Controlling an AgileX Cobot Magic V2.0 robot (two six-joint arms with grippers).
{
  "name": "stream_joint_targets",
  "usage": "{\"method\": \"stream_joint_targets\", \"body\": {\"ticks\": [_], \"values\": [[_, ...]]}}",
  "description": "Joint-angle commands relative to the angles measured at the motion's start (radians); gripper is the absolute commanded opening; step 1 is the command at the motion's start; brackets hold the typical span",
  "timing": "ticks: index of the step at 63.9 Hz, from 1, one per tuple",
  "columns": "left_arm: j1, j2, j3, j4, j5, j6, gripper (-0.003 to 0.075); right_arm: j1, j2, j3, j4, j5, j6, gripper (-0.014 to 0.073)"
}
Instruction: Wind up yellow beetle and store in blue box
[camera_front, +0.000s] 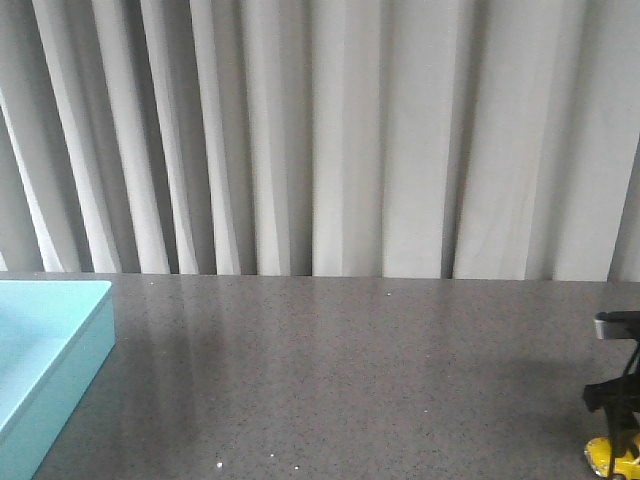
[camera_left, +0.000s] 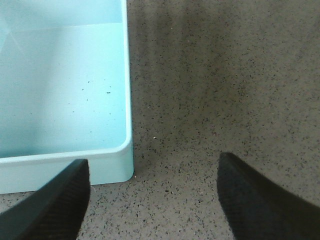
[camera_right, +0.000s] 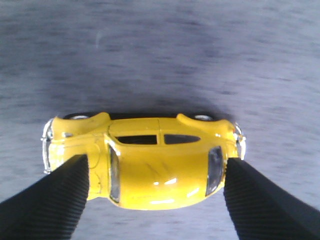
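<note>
The yellow beetle lies lengthwise between the two black ribbed fingers of my right gripper, one finger on its nose and one on its tail. The gripper is shut on it. In the front view the beetle shows at the bottom right edge, low over the grey table, with the right gripper above it. The blue box stands at the far left and looks empty. My left gripper is open and empty, over the table just beside a corner of the blue box.
The grey speckled table runs between the box and the beetle. Pale curtains hang behind the far edge of the table.
</note>
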Motion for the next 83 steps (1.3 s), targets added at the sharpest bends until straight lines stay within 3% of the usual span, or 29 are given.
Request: {"method": "stream_joint_targets", "body": {"ticks": [1, 13, 31, 60, 72, 83], "values": [[0.0, -0.003, -0.031, -0.005, -0.06, -0.004, 0.0524, -0.068, -0.029, -0.013, -0.04, 0.046, -0.057, 0.0544], [0.0, -0.003, -0.031, -0.005, -0.06, -0.004, 0.0524, -0.147, -0.029, -0.013, -0.012, 0.046, -0.095, 0.0544], [0.0, -0.003, -0.031, -0.005, -0.06, -0.004, 0.0524, -0.145, -0.05, -0.015, 0.014, 0.047, -0.105, 0.0544], [0.0, -0.003, -0.031, -0.005, -0.06, -0.004, 0.0524, -0.144, -0.431, 0.019, 0.184, -0.002, -0.121, 0.0544], [0.0, -0.003, -0.031, -0.005, -0.06, -0.004, 0.0524, -0.144, -0.674, 0.242, 0.292, -0.165, -0.185, 0.0544], [0.0, -0.003, -0.031, -0.005, -0.06, -0.004, 0.0524, -0.144, -0.902, 0.491, 0.303, -0.302, -0.215, 0.0544]]}}
